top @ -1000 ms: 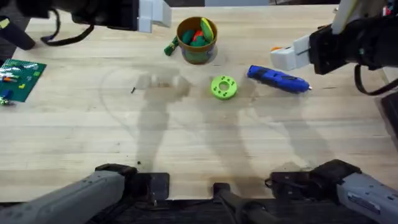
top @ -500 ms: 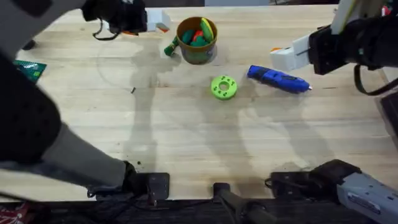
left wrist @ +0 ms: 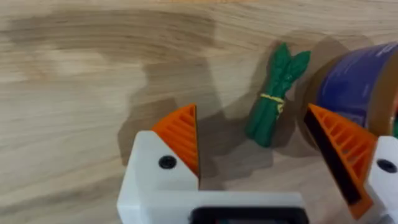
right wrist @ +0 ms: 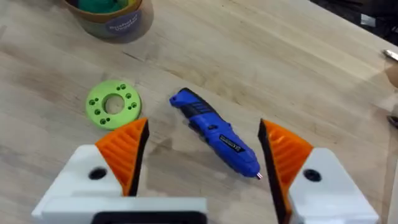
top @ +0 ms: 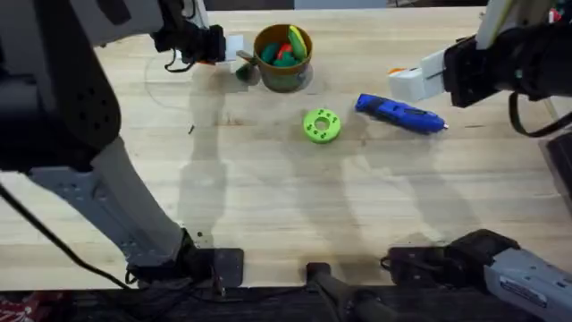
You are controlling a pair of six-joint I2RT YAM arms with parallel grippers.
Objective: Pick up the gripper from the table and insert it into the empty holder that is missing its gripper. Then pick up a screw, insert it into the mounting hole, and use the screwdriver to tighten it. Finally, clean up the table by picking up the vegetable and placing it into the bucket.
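The dull-green vegetable (left wrist: pixel 272 99) lies flat on the wood beside the bucket (left wrist: pixel 356 84). My left gripper (left wrist: pixel 261 149) hovers open just above it, its orange pads (left wrist: pixel 181 132) standing on either side. From overhead, the left gripper (top: pixel 229 48) is just left of the bucket (top: pixel 283 79), with the vegetable (top: pixel 243 72) below its tip. The blue screwdriver (top: pixel 400 114) lies right of centre. My right gripper (top: pixel 407 82) hangs open above the screwdriver (right wrist: pixel 214 130), holding nothing. A tiny dark screw (top: pixel 190 130) rests on the wood at left. The loose gripper and holder are out of view.
A flat bright green disc (top: pixel 322 125) with holes lies mid-table, below the bucket; it is also the green disc (right wrist: pixel 113 104) in the right wrist view. The bucket holds red, orange and green toy pieces. My left arm covers the table's left side.
My left arm has swung in from the far left, and its gripper has come rightward next to the bucket, over the vegetable. The right arm and the table's things have not moved.
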